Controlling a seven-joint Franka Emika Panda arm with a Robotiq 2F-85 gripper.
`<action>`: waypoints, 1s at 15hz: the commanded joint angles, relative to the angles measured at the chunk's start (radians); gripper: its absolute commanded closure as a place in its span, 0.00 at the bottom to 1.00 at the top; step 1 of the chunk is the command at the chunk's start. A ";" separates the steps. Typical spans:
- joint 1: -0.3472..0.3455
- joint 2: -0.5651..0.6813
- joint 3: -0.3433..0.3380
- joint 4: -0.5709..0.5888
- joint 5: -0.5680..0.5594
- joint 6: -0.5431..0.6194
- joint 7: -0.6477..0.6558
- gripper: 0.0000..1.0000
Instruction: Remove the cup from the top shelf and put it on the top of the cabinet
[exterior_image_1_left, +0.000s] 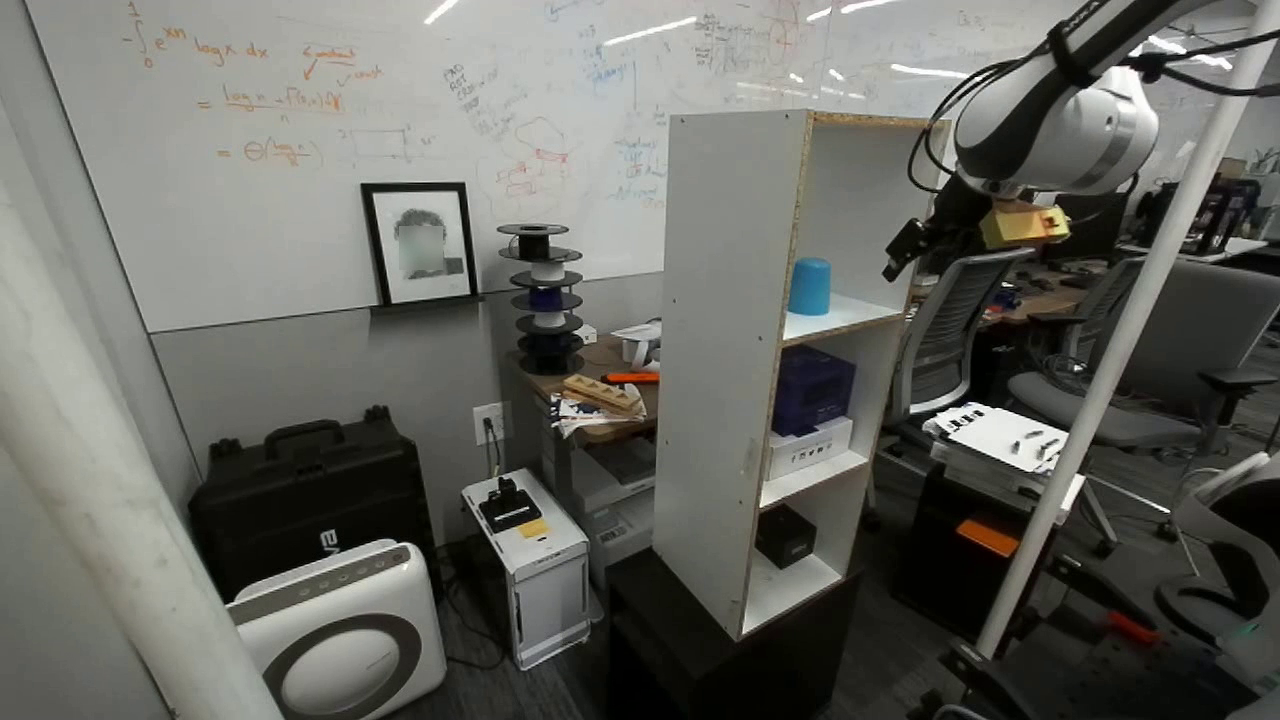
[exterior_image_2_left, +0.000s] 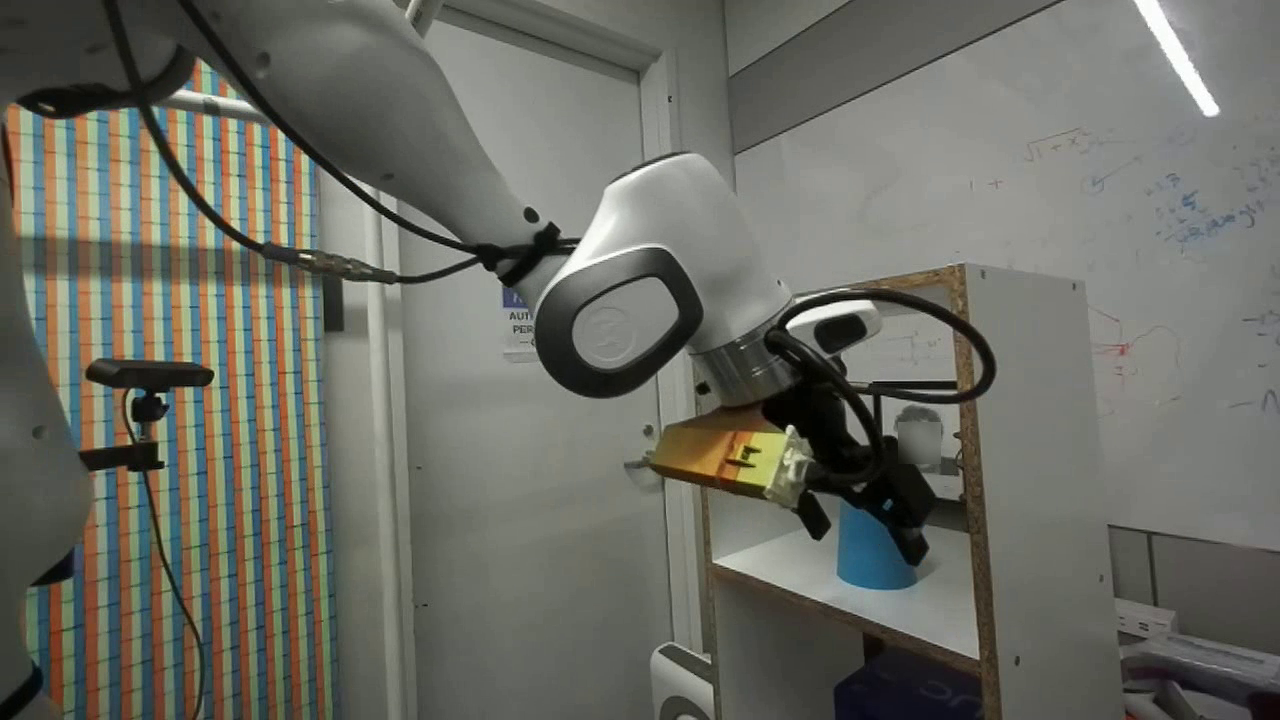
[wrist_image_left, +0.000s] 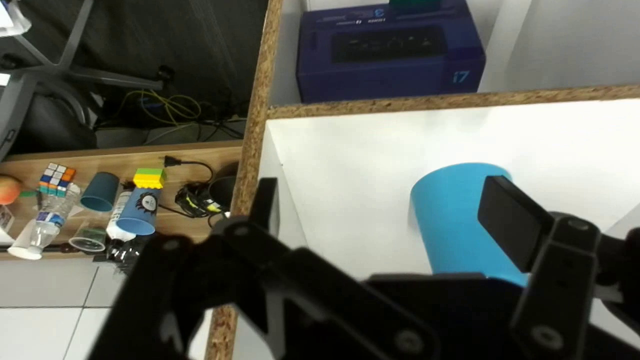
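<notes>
A blue cup (exterior_image_1_left: 810, 287) stands upside down, narrower end up, on the top shelf (exterior_image_1_left: 850, 313) of the white open-fronted cabinet (exterior_image_1_left: 735, 330). The cup also shows in an exterior view (exterior_image_2_left: 868, 560), partly behind the fingers, and in the wrist view (wrist_image_left: 452, 220), where the right finger covers part of it. My gripper (wrist_image_left: 387, 207) is open and empty, its fingers wide apart. It is in front of the top compartment, apart from the cup, as an exterior view shows (exterior_image_1_left: 895, 262). In the wrist view the cup lies toward the right finger; the left finger overlaps the cabinet's side edge.
A dark blue box (exterior_image_1_left: 815, 385) sits on a white box (exterior_image_1_left: 812, 450) on the middle shelf. A black box (exterior_image_1_left: 786, 535) is on the bottom shelf. The cabinet's side panels (exterior_image_2_left: 1040, 450) flank the opening. A desk (wrist_image_left: 187, 149) with several objects and a chair (exterior_image_1_left: 955, 320) stand nearby.
</notes>
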 joint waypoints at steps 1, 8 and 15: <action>0.035 0.124 0.005 0.123 0.115 0.078 -0.049 0.00; 0.030 0.163 0.106 0.242 0.428 -0.015 -0.217 0.00; 0.021 0.239 0.114 0.290 0.587 -0.002 -0.356 0.00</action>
